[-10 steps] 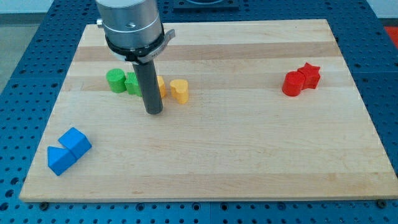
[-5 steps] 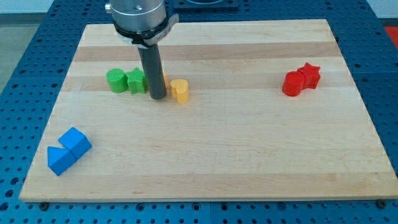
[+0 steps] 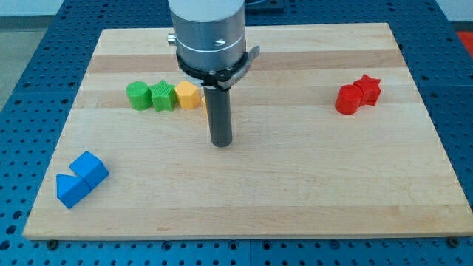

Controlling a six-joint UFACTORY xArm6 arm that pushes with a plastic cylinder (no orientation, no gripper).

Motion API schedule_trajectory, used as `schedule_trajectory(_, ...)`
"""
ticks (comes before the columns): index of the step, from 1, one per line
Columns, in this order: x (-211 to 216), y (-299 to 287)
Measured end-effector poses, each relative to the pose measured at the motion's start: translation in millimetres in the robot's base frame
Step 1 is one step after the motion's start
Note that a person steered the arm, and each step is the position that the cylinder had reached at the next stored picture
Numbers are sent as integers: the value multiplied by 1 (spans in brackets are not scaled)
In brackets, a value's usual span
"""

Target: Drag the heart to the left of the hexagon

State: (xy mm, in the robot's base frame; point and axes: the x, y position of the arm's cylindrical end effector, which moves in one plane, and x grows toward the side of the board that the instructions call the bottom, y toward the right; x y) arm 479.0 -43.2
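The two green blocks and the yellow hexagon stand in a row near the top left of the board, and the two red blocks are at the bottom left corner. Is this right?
Not quite. The camera view shows two blue blocks at the bottom left corner; the red blocks are at the view's right. The green blocks and the yellow hexagon do stand in a row at the top left.

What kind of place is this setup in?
Probably a robotics lab bench: a wooden board lies on a blue perforated table, with small coloured blocks like the red star and my tip resting on the board.

No readable text, label, brand, number or sign shows anywhere.
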Motion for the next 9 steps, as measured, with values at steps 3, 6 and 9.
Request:
schedule_trajectory(3, -40, -1)
schedule_trajectory(6, -51, -1)
schedule_trajectory(9, -49, 25)
